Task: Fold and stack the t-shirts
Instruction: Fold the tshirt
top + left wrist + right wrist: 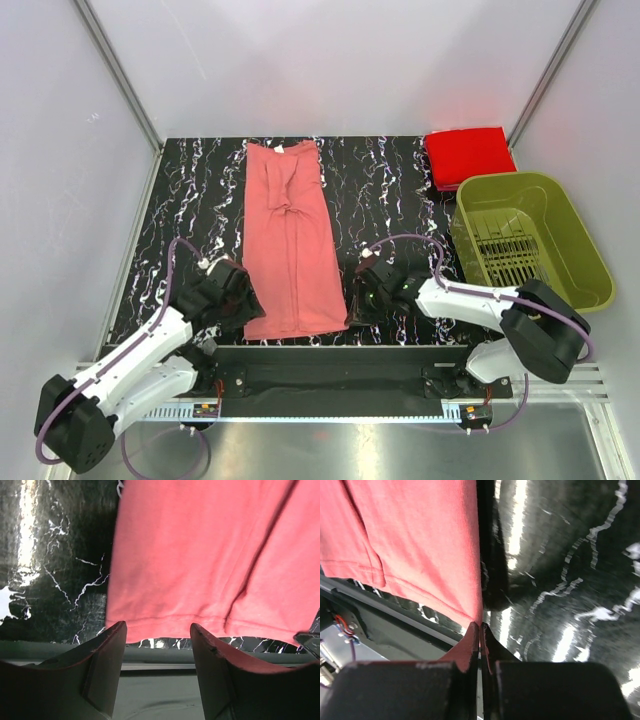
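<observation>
Pink shirt (290, 240) pinched at one near corner only.
It lies long and narrow on the counter (400, 190), with the red shirt (468, 155) folded at the far right. The right jaws are closed on the very tip of the pink shirt's near right corner. The left jaws stand apart short of the hem, holding nothing. That thin pinch could slip, and a one-sided lift would skew the fold.

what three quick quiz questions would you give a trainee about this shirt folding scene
1. True or false: the red shirt lies inside the basket.
2. The left gripper is: A open, B shut on cloth, C out of view.
3. Fill in: the shut right gripper sits at the pink shirt's near ___ corner.
Key: 1 false; 2 A; 3 right.
</observation>
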Robot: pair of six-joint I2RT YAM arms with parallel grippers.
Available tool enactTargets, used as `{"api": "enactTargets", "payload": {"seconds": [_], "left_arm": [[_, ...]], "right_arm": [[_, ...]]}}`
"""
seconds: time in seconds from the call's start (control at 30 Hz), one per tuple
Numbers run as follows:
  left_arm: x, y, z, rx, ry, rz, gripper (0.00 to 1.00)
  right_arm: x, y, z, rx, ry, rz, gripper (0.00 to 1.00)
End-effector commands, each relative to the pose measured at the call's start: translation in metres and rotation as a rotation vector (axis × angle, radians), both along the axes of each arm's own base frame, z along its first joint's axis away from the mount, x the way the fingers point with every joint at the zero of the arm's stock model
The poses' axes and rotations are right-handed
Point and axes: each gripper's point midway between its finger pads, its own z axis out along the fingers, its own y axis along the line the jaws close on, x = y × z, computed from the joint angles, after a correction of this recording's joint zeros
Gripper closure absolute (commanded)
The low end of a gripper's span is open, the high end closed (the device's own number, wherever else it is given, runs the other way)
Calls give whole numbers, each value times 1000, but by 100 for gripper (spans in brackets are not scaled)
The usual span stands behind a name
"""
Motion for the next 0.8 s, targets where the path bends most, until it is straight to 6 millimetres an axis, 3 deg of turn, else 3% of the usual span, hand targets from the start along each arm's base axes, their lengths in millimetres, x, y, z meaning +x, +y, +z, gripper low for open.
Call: {"api": "enactTargets", "payload": {"seconds": [0.0,0.43,0.57,0.77], "left_arm": [[-10,-3,-9,-13,41,5,42],[-25,5,-25,110,80,35,46],[-33,7,-36,105,99,50,52],[-33,9,-32,102,82,73,47]], "right_arm": [[-4,-15,-1,-47,-30,2,100],[-5,-15,4,-28,-48,21,100],[-6,-14,7,-13,-51,25,100],[-8,-13,4,-7,-42,32,100]]}}
